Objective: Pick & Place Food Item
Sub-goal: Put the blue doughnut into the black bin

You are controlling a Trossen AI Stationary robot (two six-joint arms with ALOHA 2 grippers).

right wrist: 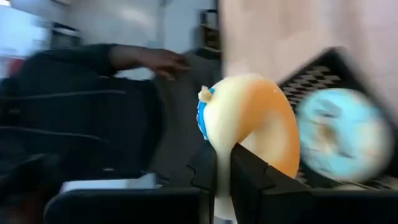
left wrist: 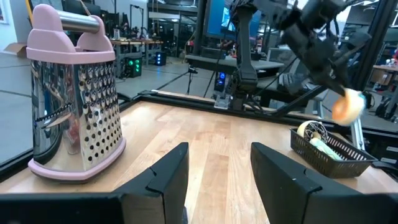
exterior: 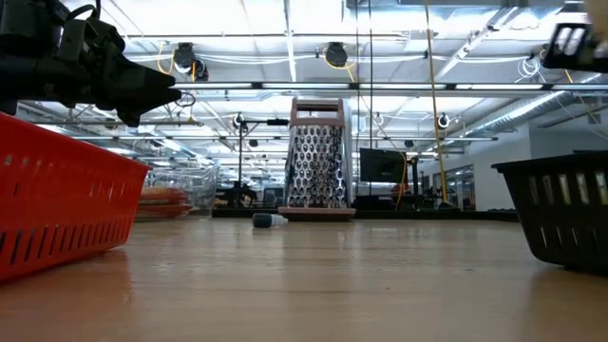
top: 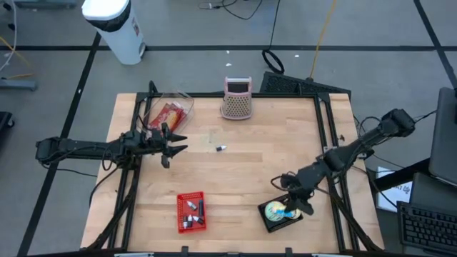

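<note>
My right gripper (right wrist: 225,171) is shut on a yellow-orange ring-shaped food item (right wrist: 249,121) with a blue bit at its edge. It hangs above the black basket (top: 270,223) at the table's near right, seen too from the left wrist view (left wrist: 346,106). A light blue ring (right wrist: 336,134) and other food lie in that basket (left wrist: 329,155). My left gripper (left wrist: 217,180) stands open and level at the table's left (top: 170,146), with nothing between its fingers. My right gripper pinches the ring's rim (right wrist: 222,163) between its two fingers, at one spot on the edge. Most of the ring stands out beyond the fingertips (right wrist: 249,171). The item is lifted clear, above the black basket.
A pink-handled metal grater (top: 237,98) stands at the far middle edge. A clear container with red food (top: 171,114) lies at the far left. A red basket (top: 191,212) sits near the front edge, and a small object (top: 221,148) lies mid-table.
</note>
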